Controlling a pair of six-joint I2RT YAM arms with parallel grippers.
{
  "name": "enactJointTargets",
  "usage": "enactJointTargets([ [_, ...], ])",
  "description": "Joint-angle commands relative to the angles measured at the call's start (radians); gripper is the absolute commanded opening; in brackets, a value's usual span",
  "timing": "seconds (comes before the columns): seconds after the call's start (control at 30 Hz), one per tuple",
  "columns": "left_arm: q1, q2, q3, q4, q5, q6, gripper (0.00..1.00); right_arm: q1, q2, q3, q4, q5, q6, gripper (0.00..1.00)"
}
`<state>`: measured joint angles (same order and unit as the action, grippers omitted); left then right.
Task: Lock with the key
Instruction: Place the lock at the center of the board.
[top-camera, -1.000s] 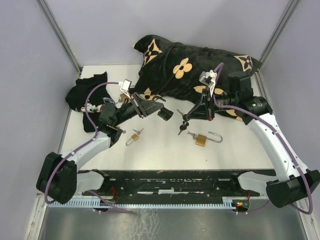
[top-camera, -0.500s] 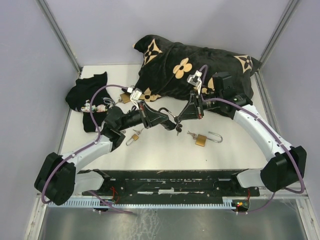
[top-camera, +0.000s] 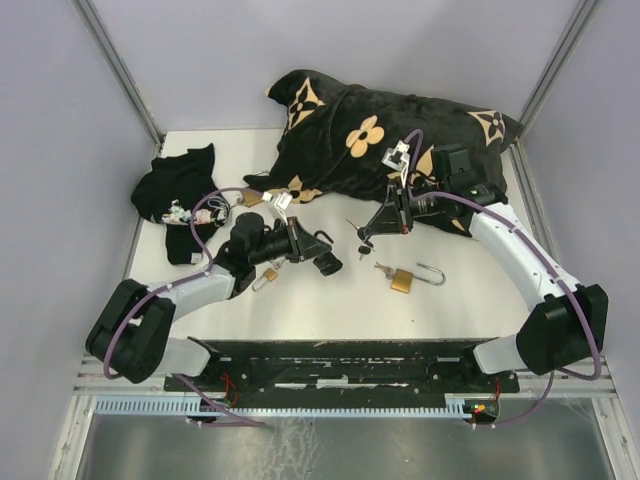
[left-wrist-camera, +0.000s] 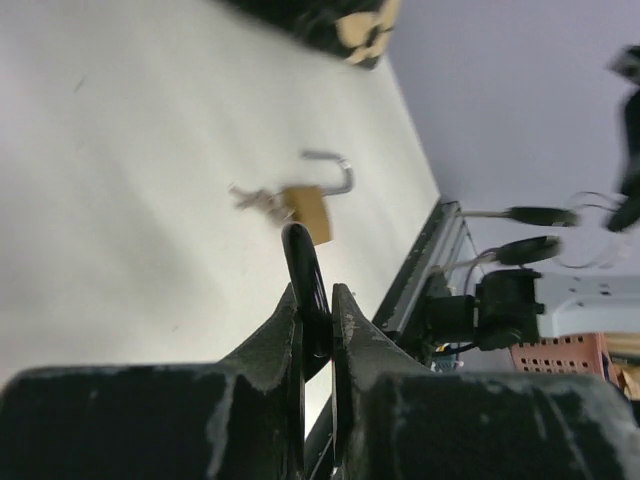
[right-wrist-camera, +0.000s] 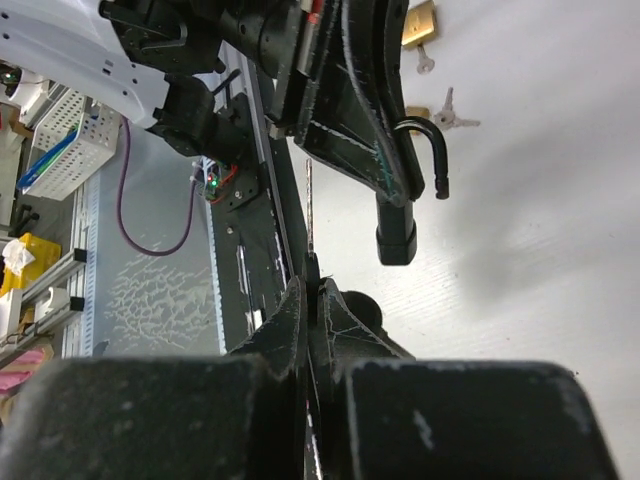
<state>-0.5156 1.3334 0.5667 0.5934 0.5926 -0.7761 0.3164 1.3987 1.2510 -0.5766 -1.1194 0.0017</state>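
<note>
A black padlock (top-camera: 327, 262) with its shackle (right-wrist-camera: 420, 150) swung open hangs from my left gripper (top-camera: 312, 250), which is shut on it; in the left wrist view a black part of the lock (left-wrist-camera: 304, 270) sits pinched at the left gripper (left-wrist-camera: 317, 292). My right gripper (top-camera: 376, 228) is shut on the black head of a key (top-camera: 362, 240), a short way right of the lock. In the right wrist view the key's blade (right-wrist-camera: 308, 200) sticks out from the right gripper (right-wrist-camera: 312, 285), left of the lock's body (right-wrist-camera: 397, 235) and apart from it.
An open brass padlock (top-camera: 402, 279) with keys (top-camera: 383, 268) lies on the white table (top-camera: 330, 310), right of centre. A smaller brass padlock (top-camera: 267, 277) lies by the left arm. A black flowered cushion (top-camera: 370, 140) fills the back; a dark cloth (top-camera: 175, 195) lies at the left.
Half a second ago the two grippers met mid-table. Now the left has moved down with the black padlock and the right has shifted right with the key.
</note>
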Motion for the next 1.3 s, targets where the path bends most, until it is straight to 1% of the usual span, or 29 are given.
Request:
enactJointTargets([
  [0.0,0.006,0.059,-0.02,-0.052,-0.081,-0.064,0.03,0.0,0.036,-0.03,-0.011,0.024,-0.064,0.02],
  [0.07,0.006,0.107,-0.025,-0.063,-0.084,-0.081,0.03,0.0,0.053,-0.038,-0.009,0.023,-0.069,0.02],
  [0.13,0.006,0.157,-0.031,-0.038,-0.08,-0.106,0.03,0.0,0.058,-0.043,-0.008,0.025,-0.074,0.02],
  [0.37,0.02,0.356,-0.009,0.108,-0.069,-0.178,0.03,-0.001,0.059,-0.062,-0.012,0.031,-0.085,0.02],
  [0.4,0.024,0.378,-0.002,0.123,-0.075,-0.187,0.04,0.0,0.06,-0.065,-0.013,0.032,-0.087,0.02],
  [0.47,0.029,0.411,0.021,0.122,-0.104,-0.19,0.1,0.0,0.061,-0.07,-0.015,0.037,-0.092,0.02],
  [0.57,0.034,0.411,0.062,0.058,-0.162,-0.16,0.2,-0.001,0.068,-0.074,-0.026,0.039,-0.104,0.02],
  [0.63,0.034,0.387,0.088,-0.036,-0.22,-0.123,0.32,-0.001,0.073,-0.077,-0.031,0.039,-0.111,0.02],
  [0.7,0.035,0.353,0.113,-0.154,-0.303,-0.065,0.49,-0.001,0.078,-0.076,-0.035,0.038,-0.116,0.02],
  [0.77,0.035,0.325,0.134,-0.27,-0.371,-0.001,0.58,-0.001,0.08,-0.075,-0.038,0.037,-0.119,0.02],
  [0.8,0.035,0.312,0.143,-0.329,-0.408,0.034,0.61,-0.001,0.082,-0.073,-0.038,0.035,-0.121,0.02],
  [0.9,0.034,0.267,0.159,-0.477,-0.504,0.123,0.64,-0.001,0.083,-0.073,-0.044,0.037,-0.13,0.02],
  [0.97,0.034,0.214,0.149,-0.534,-0.548,0.162,0.64,-0.001,0.082,-0.074,-0.053,0.041,-0.14,0.02],
  [1.03,0.034,0.112,0.123,-0.553,-0.568,0.179,0.64,0.0,0.082,-0.077,-0.056,0.042,-0.146,0.02],
  [1.1,0.032,-0.007,0.085,-0.508,-0.551,0.205,0.64,-0.001,0.084,-0.083,-0.056,0.032,-0.149,0.02],
  [1.17,0.031,-0.137,0.008,-0.381,-0.471,0.229,0.63,0.0,0.089,-0.085,-0.056,0.011,-0.151,0.02],
  [1.23,0.032,-0.253,-0.096,-0.131,-0.324,0.225,0.63,0.0,0.088,-0.091,-0.047,-0.02,-0.151,0.02],
  [1.27,0.031,-0.294,-0.155,0.008,-0.247,0.195,0.65,0.002,0.084,-0.092,-0.044,-0.037,-0.153,0.02],
])
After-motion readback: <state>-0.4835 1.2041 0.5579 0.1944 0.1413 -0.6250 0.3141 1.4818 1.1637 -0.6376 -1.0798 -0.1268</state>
